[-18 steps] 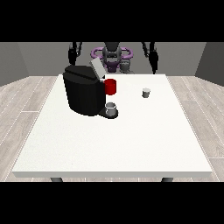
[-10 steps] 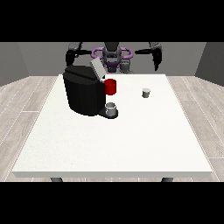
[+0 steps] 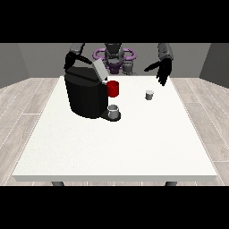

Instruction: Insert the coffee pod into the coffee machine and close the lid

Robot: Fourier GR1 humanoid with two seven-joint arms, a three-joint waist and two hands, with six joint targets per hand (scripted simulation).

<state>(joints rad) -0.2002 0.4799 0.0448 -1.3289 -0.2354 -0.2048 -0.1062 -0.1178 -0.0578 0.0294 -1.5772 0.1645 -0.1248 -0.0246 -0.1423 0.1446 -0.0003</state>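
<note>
Below the hand (image 3: 163,71) at right, apart, sits the coffee pod (image 3: 149,95).

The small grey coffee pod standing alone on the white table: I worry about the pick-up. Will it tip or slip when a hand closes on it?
The small grey coffee pod looks short and squat, so it probably resists tipping. It seems light, so a sideways nudge would likely slide it across the smooth white table.

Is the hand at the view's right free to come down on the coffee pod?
Probably yes. That hand hangs open above and behind the coffee pod, with only bare table between them.
</note>
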